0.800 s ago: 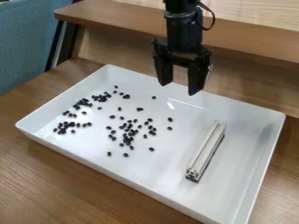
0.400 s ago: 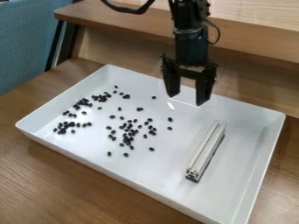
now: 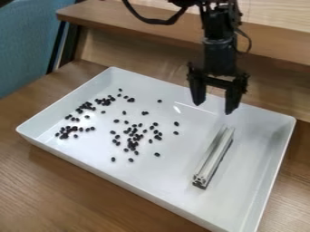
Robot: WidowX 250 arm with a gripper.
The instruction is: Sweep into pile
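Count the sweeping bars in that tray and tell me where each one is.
1. The grooved silver bar lies at a slant in the right half of the tray as pictured, to the right of the scattered black beans, with the open tool above its far end.

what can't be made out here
- camera view: exact count of black bits; too small and bunched
- camera view: underside of the bar; hidden by the bar itself
- camera view: near corner of the tray; cut off by bottom edge
- camera view: upper arm; cut off by top edge
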